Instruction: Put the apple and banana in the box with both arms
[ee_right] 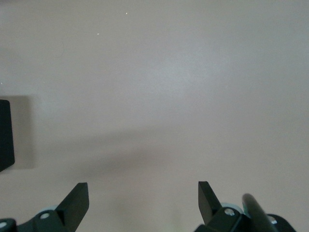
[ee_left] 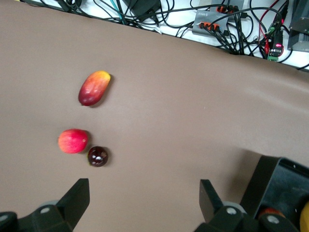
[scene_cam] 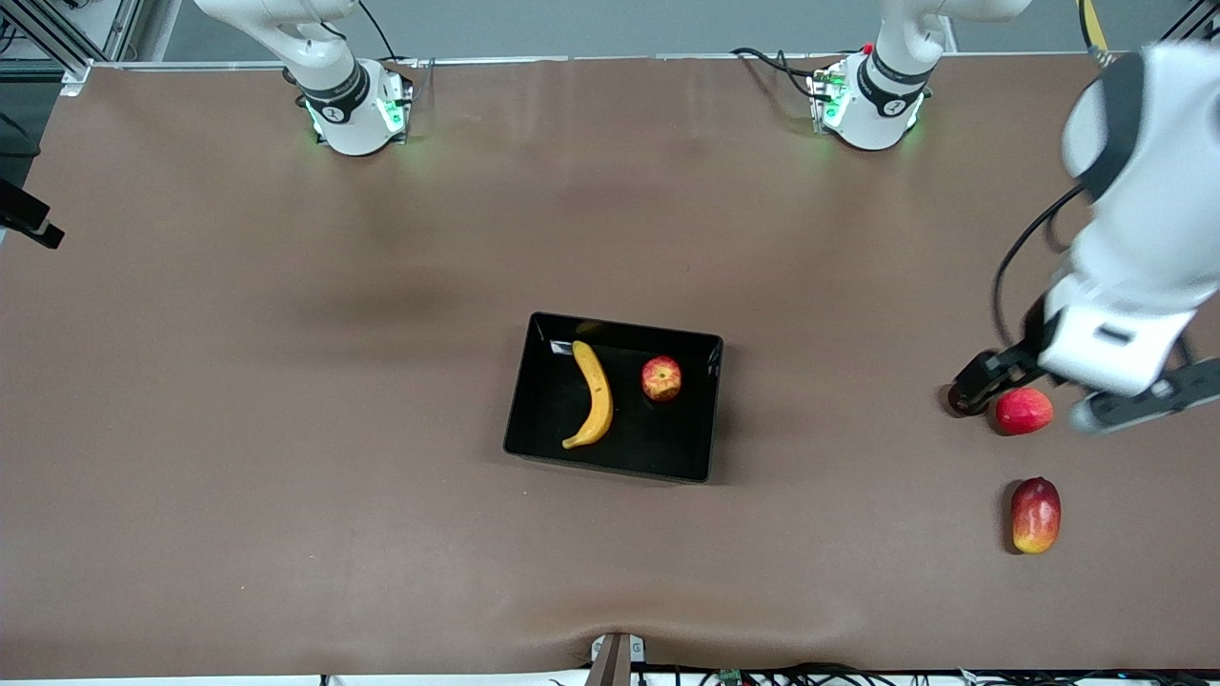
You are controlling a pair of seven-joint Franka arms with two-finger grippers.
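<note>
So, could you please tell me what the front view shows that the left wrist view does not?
Only the front view shows all of the banana and apple lying in the box, plus both arm bases. The left wrist view more clearly shows a small dark fruit beside the pink-red fruit, cables at the table edge, and the open left pincer. Both show the pink-red fruit and the mango.

Toward the left arm's end of the brown table [scene_cam: 286, 429]: a plain pink-red fruit [scene_cam: 1024, 411], a small dark round fruit [ee_left: 97, 156] touching it, a red-yellow mango [scene_cam: 1035, 514] nearer the front camera.
</note>
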